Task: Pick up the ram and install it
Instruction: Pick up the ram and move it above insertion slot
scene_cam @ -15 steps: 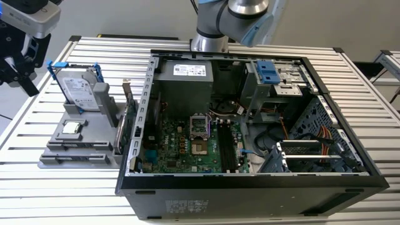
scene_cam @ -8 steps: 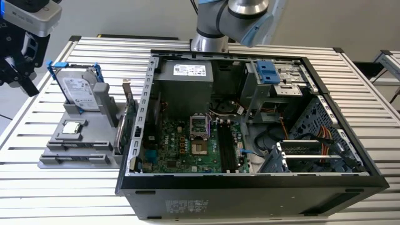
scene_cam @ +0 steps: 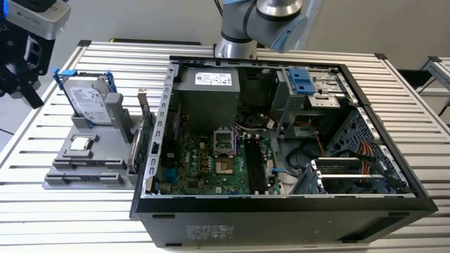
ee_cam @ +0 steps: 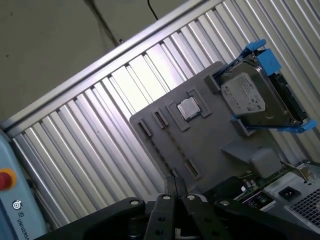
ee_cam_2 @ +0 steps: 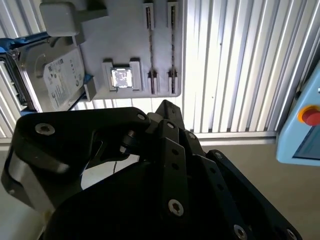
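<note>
The gripper [scene_cam: 21, 97], its jaws closed, is hovering beside the gray holder [ee_cam_2: 120, 40], where two thin dark strips [ee_cam_2: 149, 45], possibly the ram edge-on, are pointing lengthwise away from it.

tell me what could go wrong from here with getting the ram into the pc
1. The gripper hangs beside the gray tray, close to the hard drive and the silver chip; coming down off line could knock either.
2. The green card stands on edge between tray and computer case; a low carry across could clip it.
3. Inside, cables lie near the motherboard slots and might snag.
</note>
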`<state>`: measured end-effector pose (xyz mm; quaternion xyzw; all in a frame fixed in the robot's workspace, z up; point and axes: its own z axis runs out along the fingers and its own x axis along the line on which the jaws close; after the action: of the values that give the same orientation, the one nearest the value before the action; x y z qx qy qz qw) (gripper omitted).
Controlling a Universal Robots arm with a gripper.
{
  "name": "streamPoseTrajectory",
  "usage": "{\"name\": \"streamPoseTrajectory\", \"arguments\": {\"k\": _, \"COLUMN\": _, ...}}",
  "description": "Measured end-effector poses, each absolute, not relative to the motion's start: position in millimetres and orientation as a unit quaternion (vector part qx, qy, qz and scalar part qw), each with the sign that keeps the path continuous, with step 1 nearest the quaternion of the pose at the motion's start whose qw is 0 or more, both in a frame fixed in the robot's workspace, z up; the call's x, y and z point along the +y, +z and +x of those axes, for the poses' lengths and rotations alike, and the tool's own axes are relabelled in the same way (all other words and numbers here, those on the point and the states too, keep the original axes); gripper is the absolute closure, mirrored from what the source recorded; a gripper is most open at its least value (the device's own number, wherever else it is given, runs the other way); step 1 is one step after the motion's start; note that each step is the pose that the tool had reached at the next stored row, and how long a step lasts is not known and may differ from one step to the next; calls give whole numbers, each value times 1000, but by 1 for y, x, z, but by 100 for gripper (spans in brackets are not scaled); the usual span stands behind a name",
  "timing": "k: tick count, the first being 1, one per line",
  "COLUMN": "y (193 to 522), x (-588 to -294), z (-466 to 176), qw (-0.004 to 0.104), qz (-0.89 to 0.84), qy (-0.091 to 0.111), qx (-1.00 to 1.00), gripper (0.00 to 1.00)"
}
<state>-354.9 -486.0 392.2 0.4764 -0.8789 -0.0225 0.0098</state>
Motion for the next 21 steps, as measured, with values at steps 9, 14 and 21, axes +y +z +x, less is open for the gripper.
{"name": "streamPoseTrajectory", "arguments": {"k": 9, "y": 392, "x": -486, "z": -355, "qw": 11, "qz": 505, "qy": -22, "qx": -863, "gripper": 100}}
{"name": "streamPoseTrajectory", "arguments": {"k": 14, "y": 392, "x": -486, "z": -355, "qw": 11, "qz": 520, "qy": -22, "qx": -854, "gripper": 100}}
{"name": "streamPoseTrajectory", "arguments": {"k": 21, "y": 392, "x": -486, "z": -355, "qw": 11, "qz": 539, "qy": -22, "qx": -842, "gripper": 100}}
